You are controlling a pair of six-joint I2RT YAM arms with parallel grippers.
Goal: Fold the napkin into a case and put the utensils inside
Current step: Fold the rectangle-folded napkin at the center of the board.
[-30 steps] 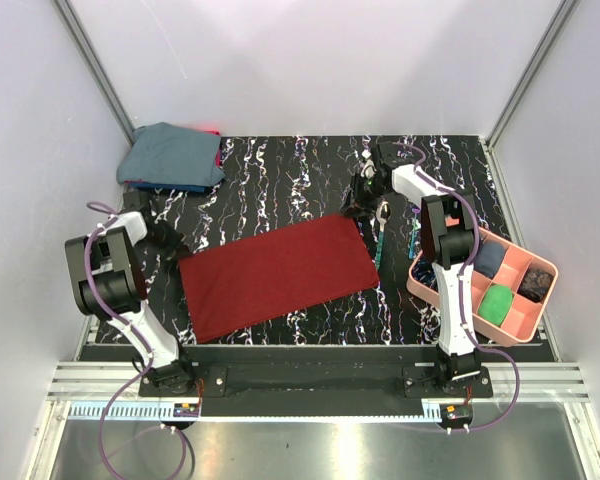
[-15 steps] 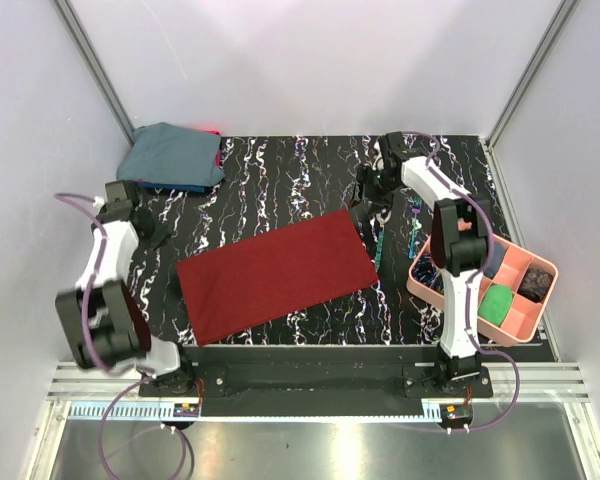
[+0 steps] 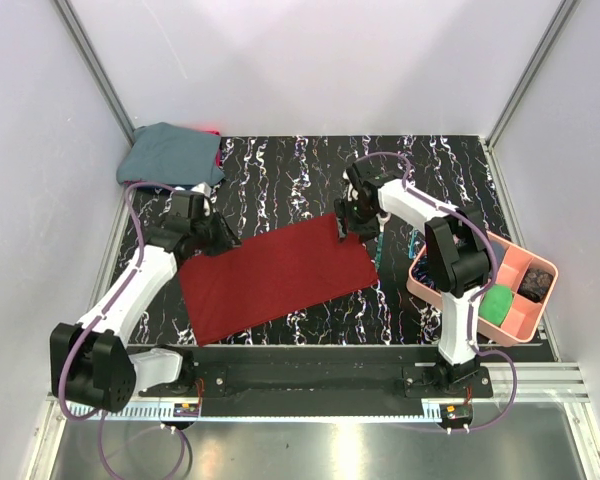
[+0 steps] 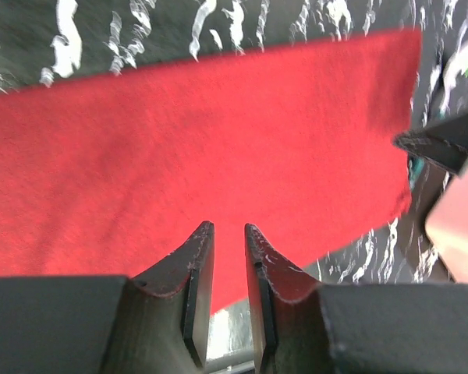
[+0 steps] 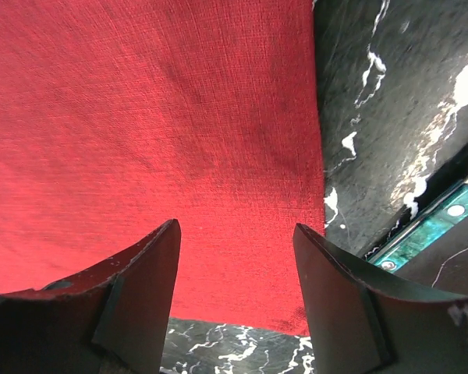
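The dark red napkin (image 3: pixel 275 275) lies flat as a wide rectangle in the middle of the table, and no case shape shows. My left gripper (image 3: pixel 218 238) hovers over its far left corner, jaws a narrow gap apart (image 4: pixel 228 227) with nothing between them. At the napkin's far right corner my right gripper (image 3: pixel 344 226) stands wide open (image 5: pixel 234 227) just above the cloth (image 5: pixel 156 132). Of the utensils, a teal handle (image 3: pixel 377 256) shows just right of the napkin, also in the right wrist view (image 5: pixel 425 226). Their bowls are hidden under the right arm.
A pink compartment tray (image 3: pixel 424 285) holding small items sits at the right edge. A blue-grey cloth bundle (image 3: pixel 170 155) lies at the back left corner. White walls and metal posts enclose the black marbled table (image 3: pixel 280 170).
The left arm swung in from the table's left edge to the napkin's far left corner, and its jaws parted slightly. The right gripper moved toward the near side onto the far right corner and opened wider.
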